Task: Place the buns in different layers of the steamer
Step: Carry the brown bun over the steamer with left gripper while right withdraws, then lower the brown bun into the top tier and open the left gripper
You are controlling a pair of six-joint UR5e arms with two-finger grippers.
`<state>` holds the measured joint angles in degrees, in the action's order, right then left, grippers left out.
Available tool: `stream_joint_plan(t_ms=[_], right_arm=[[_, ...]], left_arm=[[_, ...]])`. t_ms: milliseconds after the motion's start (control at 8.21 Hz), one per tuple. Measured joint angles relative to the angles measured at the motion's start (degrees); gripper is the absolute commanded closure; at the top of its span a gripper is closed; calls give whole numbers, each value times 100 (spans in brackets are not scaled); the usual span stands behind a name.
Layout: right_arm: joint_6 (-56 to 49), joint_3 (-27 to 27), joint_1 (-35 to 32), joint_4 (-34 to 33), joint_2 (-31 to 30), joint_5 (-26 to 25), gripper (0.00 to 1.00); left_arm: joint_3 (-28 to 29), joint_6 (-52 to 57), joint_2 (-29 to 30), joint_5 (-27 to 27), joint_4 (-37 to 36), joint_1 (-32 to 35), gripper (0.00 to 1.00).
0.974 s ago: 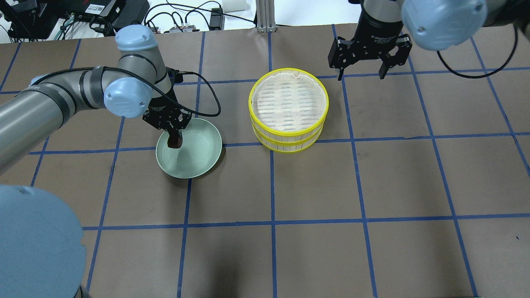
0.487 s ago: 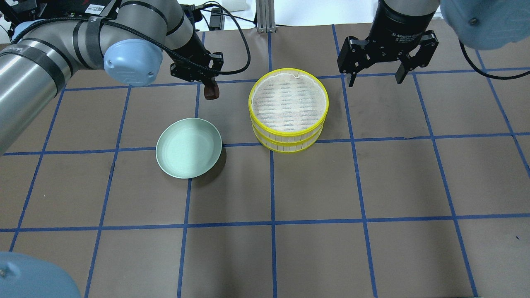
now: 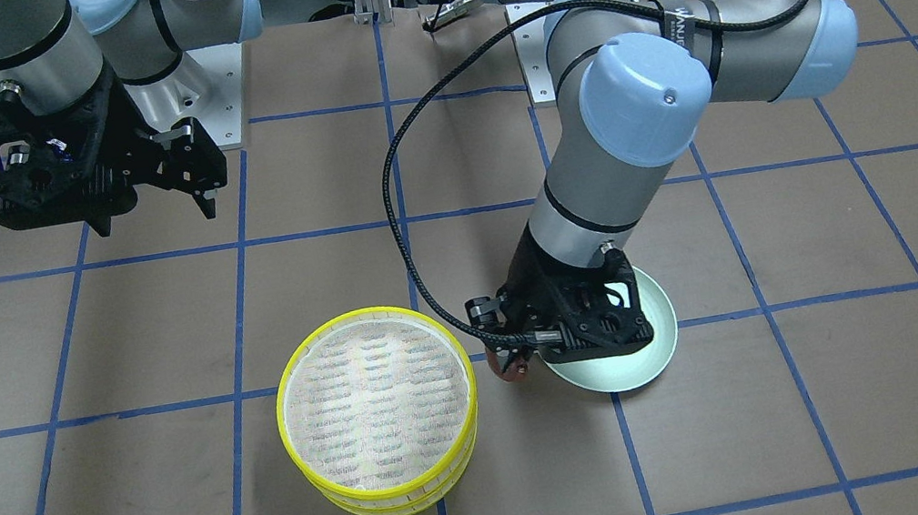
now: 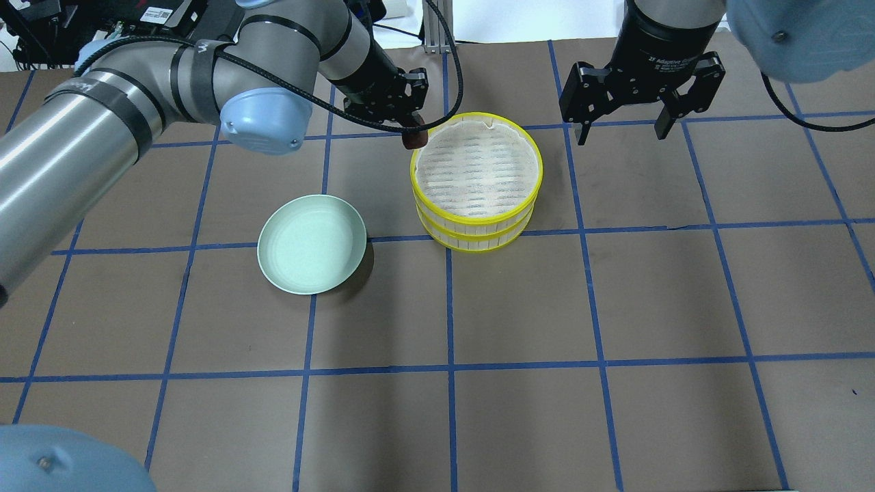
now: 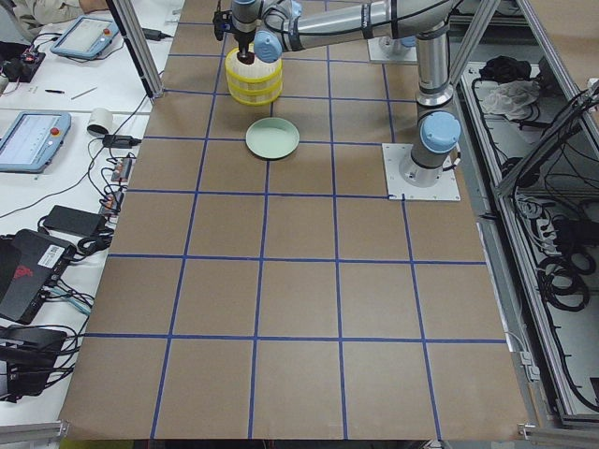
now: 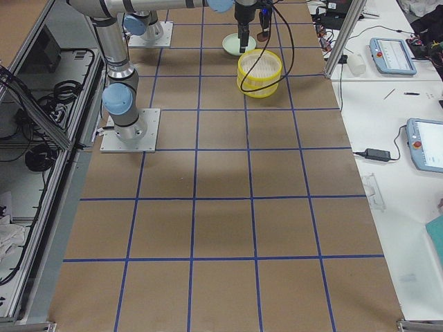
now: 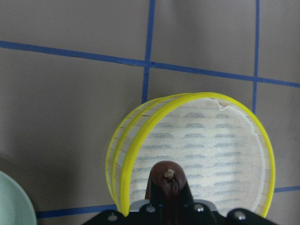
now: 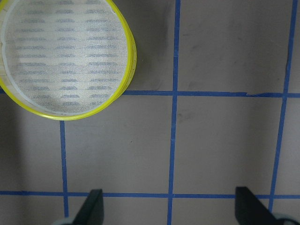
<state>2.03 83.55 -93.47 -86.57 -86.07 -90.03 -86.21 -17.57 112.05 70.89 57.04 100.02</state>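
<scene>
The steamer (image 4: 478,220) is two stacked yellow-rimmed trays, and the top tray's woven floor is bare. It also shows in the front view (image 3: 390,489), the left wrist view (image 7: 123,173) and the right wrist view (image 8: 127,47). My left gripper (image 4: 413,135) is shut on the dark reddish-brown bun (image 4: 414,141), held in the air at the steamer's far-left rim. The bun also shows in the front view (image 3: 516,370) and the left wrist view (image 7: 168,180). My right gripper (image 4: 621,130) is open and empty, to the right of the steamer and beyond it. The pale cream bun shows in no view.
The light green plate (image 4: 311,244) lies empty to the left of the steamer, also in the front view (image 3: 624,368). Blue tape lines grid the brown table. Cables and electronics lie beyond the far edge.
My left gripper has lifted the brown bun out of the green plate and carried it right and away, to the steamer's rim. The right gripper has barely moved and stays open.
</scene>
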Motion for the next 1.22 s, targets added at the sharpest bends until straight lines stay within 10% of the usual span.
stream_joint_plan(t_ms=[122,487,1218], right_arm=[[-2,24,3,0,1,-5,0],[-89,112,14,-16,-10,-23,0],[-255,126,14,-39,-23,-15,0]], left_arm=[[-21,-169,111,-256,-196,77,100],[-44,-740,398,-830,-465,198,15],[-40,-722,364,-435,-419,211,0]])
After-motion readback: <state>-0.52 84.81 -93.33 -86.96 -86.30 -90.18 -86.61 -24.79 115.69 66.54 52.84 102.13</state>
